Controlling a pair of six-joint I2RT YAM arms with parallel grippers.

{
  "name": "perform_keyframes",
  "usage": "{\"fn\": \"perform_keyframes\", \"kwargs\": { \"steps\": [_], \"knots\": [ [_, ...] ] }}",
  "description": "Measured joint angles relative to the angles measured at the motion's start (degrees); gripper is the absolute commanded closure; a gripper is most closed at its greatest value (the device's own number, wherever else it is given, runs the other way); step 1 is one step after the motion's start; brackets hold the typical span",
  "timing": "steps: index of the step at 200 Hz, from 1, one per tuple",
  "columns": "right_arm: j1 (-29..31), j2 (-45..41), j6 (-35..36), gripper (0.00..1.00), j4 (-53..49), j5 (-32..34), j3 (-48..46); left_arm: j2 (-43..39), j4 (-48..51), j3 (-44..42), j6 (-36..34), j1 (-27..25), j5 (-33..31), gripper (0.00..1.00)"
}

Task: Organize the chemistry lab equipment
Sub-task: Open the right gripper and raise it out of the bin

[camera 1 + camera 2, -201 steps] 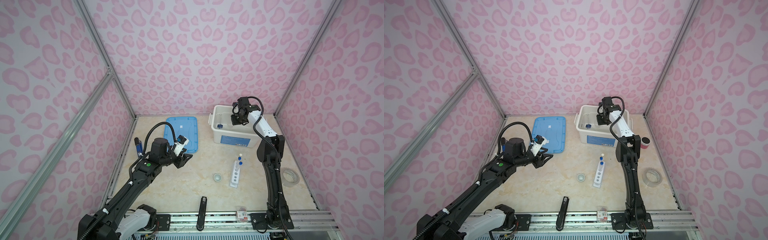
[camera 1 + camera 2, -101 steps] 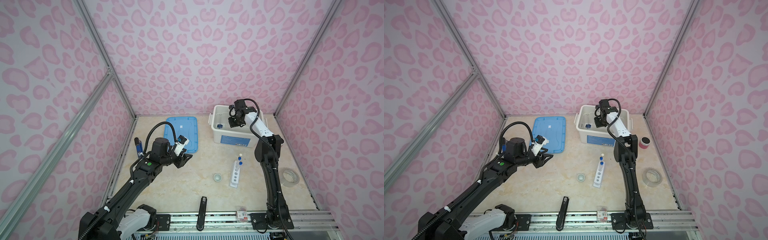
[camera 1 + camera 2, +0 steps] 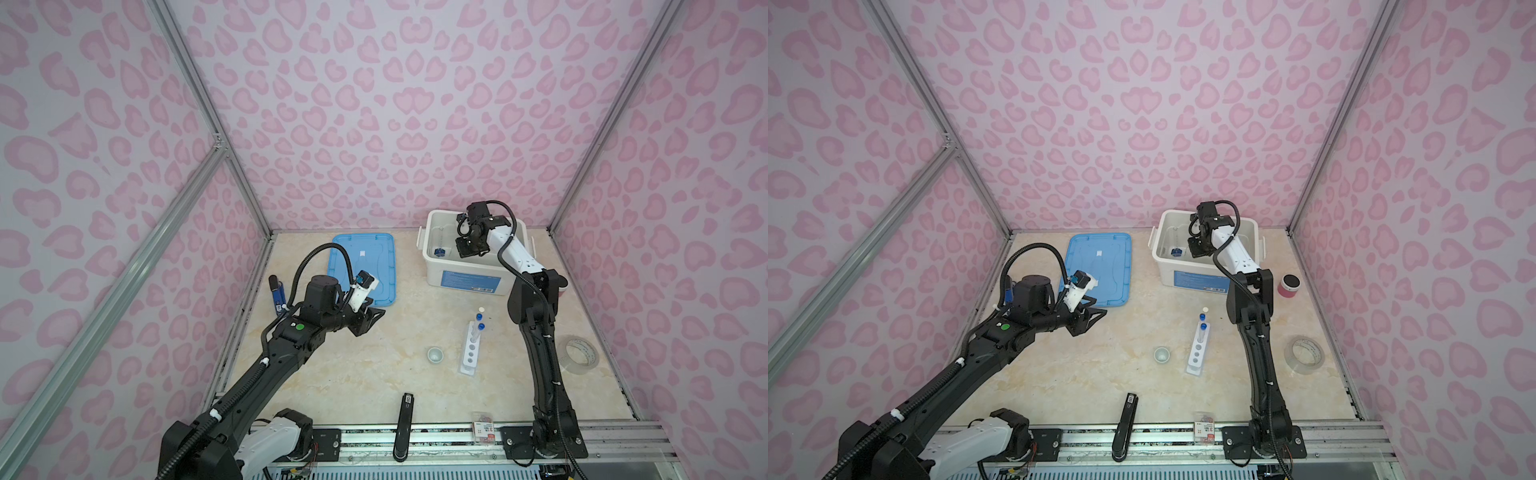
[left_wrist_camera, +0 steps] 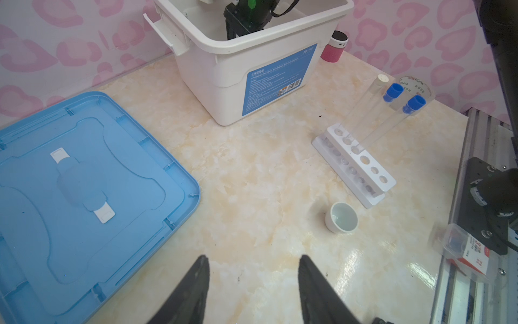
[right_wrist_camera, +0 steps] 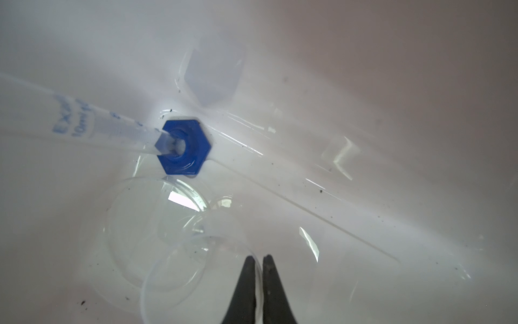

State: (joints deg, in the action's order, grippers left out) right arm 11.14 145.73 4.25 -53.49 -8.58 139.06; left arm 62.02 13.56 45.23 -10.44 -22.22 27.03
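Note:
In the right wrist view my right gripper (image 5: 259, 258) is shut on the rim of a clear glass vessel (image 5: 196, 252) inside the white bin (image 3: 432, 266). A second clear round vessel (image 5: 131, 221) lies beside it. The blue-based glass cylinder (image 5: 183, 147) leans in the bin's corner. On the table the white holed rack (image 3: 469, 353) holds two blue-capped test tubes (image 4: 392, 92) and a pale-capped one. The tiny pale cup (image 3: 434, 354) stands left of the rack. My left gripper (image 4: 252, 259) hangs open and empty over bare table by the blue lid (image 3: 361, 266).
A blue-and-black stick (image 3: 277, 291) lies by the left wall. A pink black-topped can (image 3: 1288, 286) stands right of the bin and a tape roll (image 3: 582, 355) near the right wall. A black bar (image 3: 405, 428) and a small packet (image 3: 483, 430) lie at the front rail.
My right gripper has dipped lower into the bin. The left arm has stayed still.

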Motion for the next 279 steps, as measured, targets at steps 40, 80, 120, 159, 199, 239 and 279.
{"fn": "perform_keyframes", "kwargs": {
  "steps": [40,80,120,159,199,239,279],
  "knots": [
    [0.00,0.42,0.02,0.85,-0.17,0.00,0.00,0.07,0.00,0.00,0.00,0.00,0.00,0.46],
    [0.24,0.42,0.04,0.79,-0.85,0.00,1.29,0.07,0.00,0.00,0.00,0.00,0.00,0.45],
    [0.37,-1.55,0.20,0.72,-2.19,-0.07,2.40,-0.07,0.00,0.00,0.00,0.00,0.02,0.45],
    [0.42,-5.66,0.46,0.70,-2.58,-0.33,2.58,-0.92,0.00,0.00,0.00,0.00,0.11,0.44],
    [0.74,-9.49,0.50,0.69,-3.78,-0.17,2.58,-2.43,0.02,0.00,0.00,0.00,0.39,0.44],
    [1.95,-14.51,0.85,0.69,-5.88,1.03,2.49,-4.48,0.00,0.00,0.04,0.00,1.09,0.44],
    [5.11,-26.36,0.85,0.68,-5.40,3.06,-9.29,-6.64,-0.02,0.00,0.20,0.00,1.92,0.44]
  ]
}}
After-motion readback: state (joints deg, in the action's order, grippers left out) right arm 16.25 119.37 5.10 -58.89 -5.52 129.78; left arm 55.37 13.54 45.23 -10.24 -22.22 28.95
